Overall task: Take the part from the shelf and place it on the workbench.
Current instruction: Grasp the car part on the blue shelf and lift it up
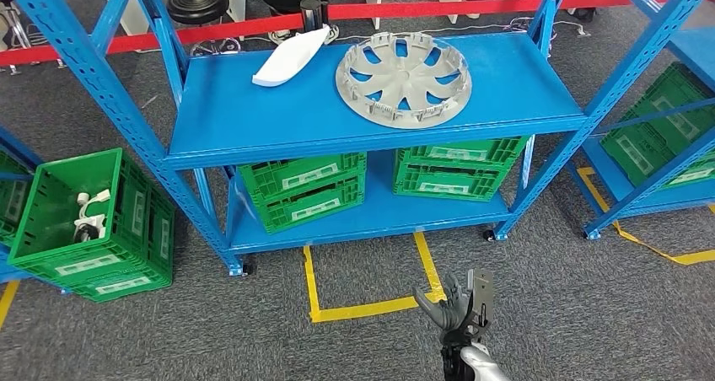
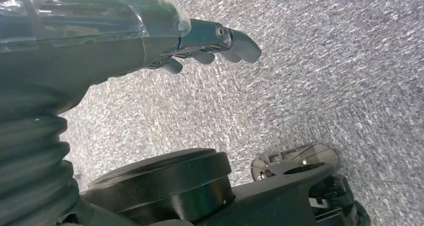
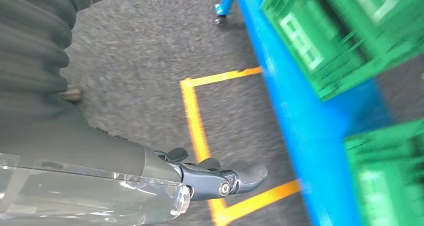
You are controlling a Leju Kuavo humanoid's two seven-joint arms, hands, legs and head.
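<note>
The right robot hand [image 1: 455,301] hangs low over the floor's yellow tape [image 1: 362,307], fingers loosely spread, holding nothing; the left robot hand [image 2: 210,48] is likewise empty. The wheel cover [image 1: 404,78] lies near the top shelf's [image 1: 253,120] right back corner, beside a white part [image 1: 291,57]. Reaching could clip the shelf's front edge.

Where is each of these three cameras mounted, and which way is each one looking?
Head view: high on the robot, looking forward and down at the blue shelf with the wheel cover and white part; right hand shows below.
Left wrist view: behind the left hand, facing grey carpet.
Right wrist view: behind the right hand, facing the floor by the shelf's bottom board.
Shared: head and right wrist views both show the yellow floor tape and green crates.
</note>
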